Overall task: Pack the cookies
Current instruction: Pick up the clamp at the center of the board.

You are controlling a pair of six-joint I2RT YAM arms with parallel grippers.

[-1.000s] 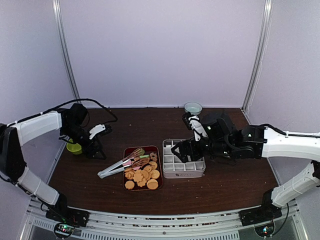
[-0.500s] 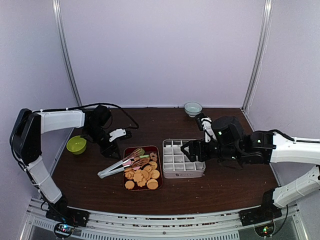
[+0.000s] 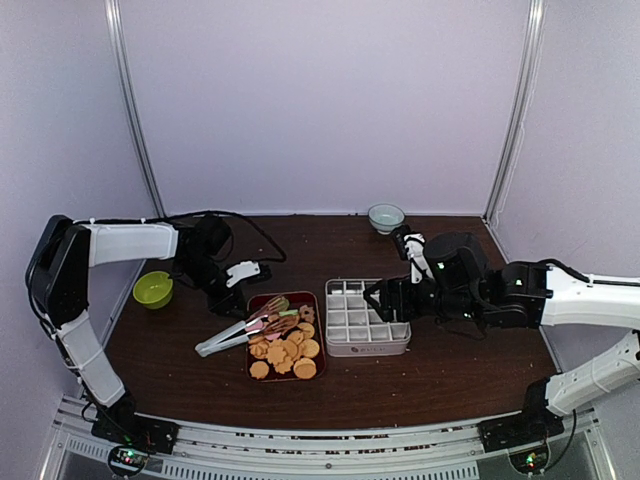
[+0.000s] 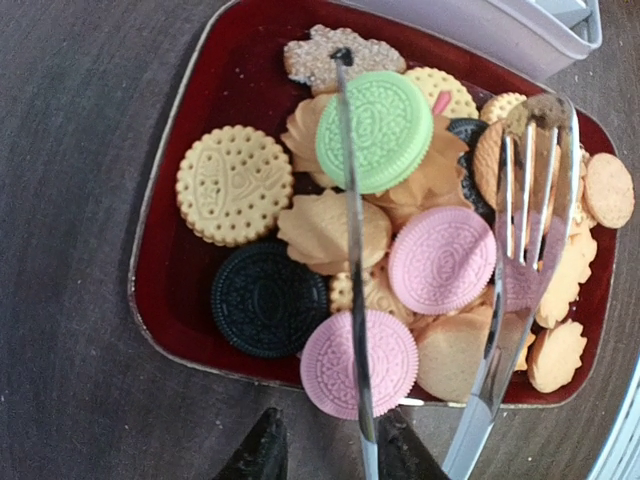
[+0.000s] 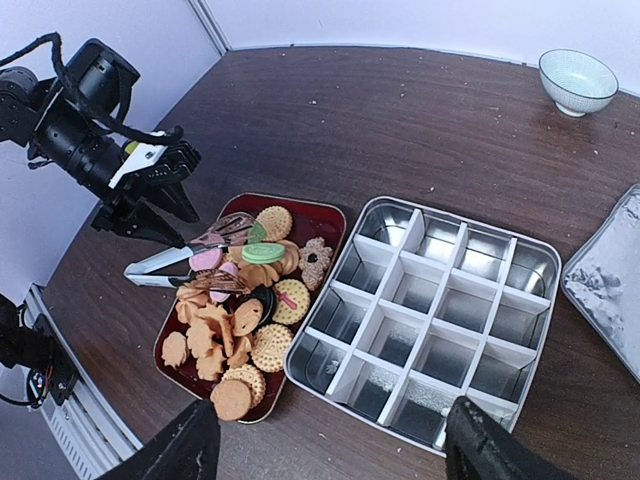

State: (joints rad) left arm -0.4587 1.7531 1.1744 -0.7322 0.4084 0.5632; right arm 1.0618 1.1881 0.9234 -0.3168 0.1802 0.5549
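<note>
The cookies [image 3: 285, 345] are heaped in a dark red tray [image 3: 250, 340]: golden round and flower-shaped ones, with pink [image 4: 440, 260], green and black ones on top. Metal tongs [image 3: 235, 335] lie across the heap, handles out over the tray's left edge. My left gripper [image 4: 330, 455] hovers over those handles at the tray's edge. Its fingers stand a little apart, with one tong arm [image 4: 350, 250] between them and the forked arm outside. My right gripper [image 5: 330, 455] is wide open above the near edge of the divided tin [image 5: 300, 370], holding nothing.
The silver tin [image 3: 365, 318] with white dividers sits right of the tray. A green bowl [image 3: 153, 289] stands at the far left and a pale bowl [image 3: 386, 216] at the back. A grey lid [image 5: 605, 275] lies right of the tin.
My left arm swung from the green bowl over to the tray's left edge, and its fingers narrowed around one tong arm. My right arm drew back a little to the right.
</note>
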